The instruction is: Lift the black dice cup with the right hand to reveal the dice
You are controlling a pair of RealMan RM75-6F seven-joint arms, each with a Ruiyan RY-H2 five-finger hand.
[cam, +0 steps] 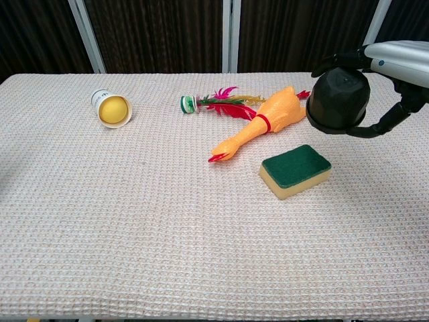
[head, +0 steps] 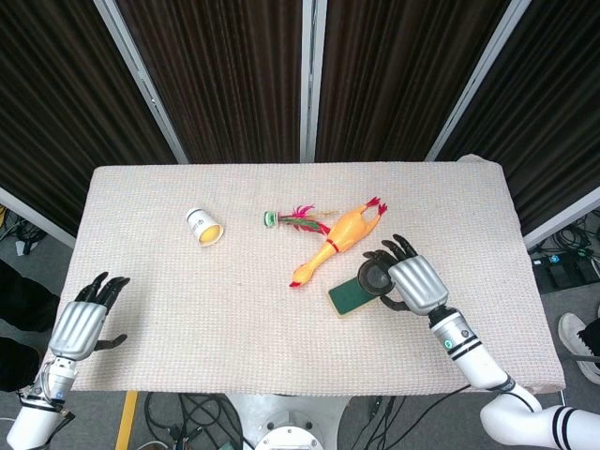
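Chest view: right hand [cam: 392,70] holds black dice cup [cam: 338,102] aloft, contents hidden; left hand [head: 82,323] spread, empty; tipped paper cup [cam: 110,107] on tabletop [cam: 134,221] shows yellow inside.

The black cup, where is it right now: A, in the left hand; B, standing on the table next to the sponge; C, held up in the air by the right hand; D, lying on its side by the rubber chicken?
C: the right hand holds the black cup clear above the table.
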